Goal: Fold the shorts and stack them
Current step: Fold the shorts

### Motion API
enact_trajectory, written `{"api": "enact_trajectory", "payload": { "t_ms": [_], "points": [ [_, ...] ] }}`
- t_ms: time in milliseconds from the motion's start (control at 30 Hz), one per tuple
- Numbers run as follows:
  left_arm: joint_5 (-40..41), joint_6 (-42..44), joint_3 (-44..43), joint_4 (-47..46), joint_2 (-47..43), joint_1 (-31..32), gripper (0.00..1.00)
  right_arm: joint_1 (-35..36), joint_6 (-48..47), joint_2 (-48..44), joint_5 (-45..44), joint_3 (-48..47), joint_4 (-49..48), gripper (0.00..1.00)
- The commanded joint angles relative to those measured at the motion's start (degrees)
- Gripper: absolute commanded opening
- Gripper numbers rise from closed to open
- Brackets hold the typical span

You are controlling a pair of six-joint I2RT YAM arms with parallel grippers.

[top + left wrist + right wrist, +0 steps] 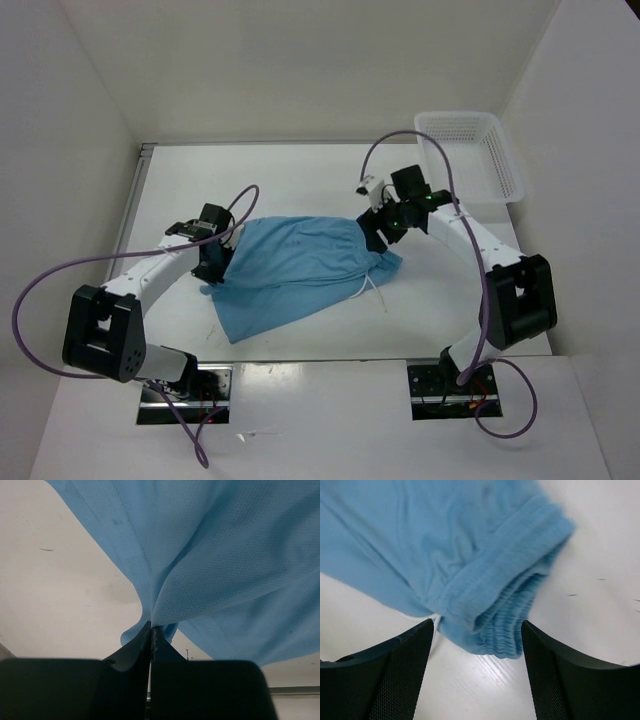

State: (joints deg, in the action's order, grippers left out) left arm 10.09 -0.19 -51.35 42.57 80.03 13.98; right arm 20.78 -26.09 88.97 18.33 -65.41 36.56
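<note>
The light blue shorts (290, 272) lie spread on the white table between the two arms, with the waistband end to the right and a thin white drawstring (372, 290) trailing near it. My left gripper (212, 262) is shut on the left edge of the shorts (215, 565), and the fabric rises from its tips (151, 626). My right gripper (378, 236) is open over the gathered waistband (512, 612), its fingers (405, 655) on either side and apart from the fabric.
A white plastic basket (472, 155) stands at the back right corner of the table (280, 175). White walls close in the table on the left, back and right.
</note>
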Motion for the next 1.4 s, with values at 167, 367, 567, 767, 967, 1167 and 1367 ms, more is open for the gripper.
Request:
{"api": "enact_trajectory", "payload": {
  "t_ms": [167, 367, 567, 767, 967, 1167, 1367],
  "points": [
    [-2.62, 0.19, -0.94, -0.47, -3.21, -0.09, 0.01, -4.34, 12.02, -0.47, 9.35, -1.85, -3.94, 0.69],
    [-2.62, 0.19, -0.41, -0.47, -3.21, -0.09, 0.02, -4.34, 12.02, 2.78, 8.49, -0.42, -5.70, 0.66],
    [-2.62, 0.19, -1.46, -0.47, -2.07, -0.09, 0.02, -4.34, 12.02, 6.22, 5.94, 0.10, -7.64, 0.73],
    [-2.62, 0.19, -1.47, -0.47, -1.54, -0.09, 0.02, -3.11, 11.50, 8.85, 8.91, -0.51, -7.11, 0.49],
    [0.09, 0.19, -2.00, -2.22, 0.30, -1.84, 0.02, -1.35, 11.50, 10.78, 6.99, -4.27, -7.11, 0.04],
    [8.55, 0.19, -19.54, -8.64, 8.20, -9.75, 0.01, -1.35, 10.79, 17.54, 6.72, -25.79, -6.41, 0.00],
    [7.76, 0.19, -31.26, -2.16, 4.89, -8.46, 0.01, -5.48, 4.48, 18.36, 9.09, -37.61, 1.74, 0.00]
  ]
}}
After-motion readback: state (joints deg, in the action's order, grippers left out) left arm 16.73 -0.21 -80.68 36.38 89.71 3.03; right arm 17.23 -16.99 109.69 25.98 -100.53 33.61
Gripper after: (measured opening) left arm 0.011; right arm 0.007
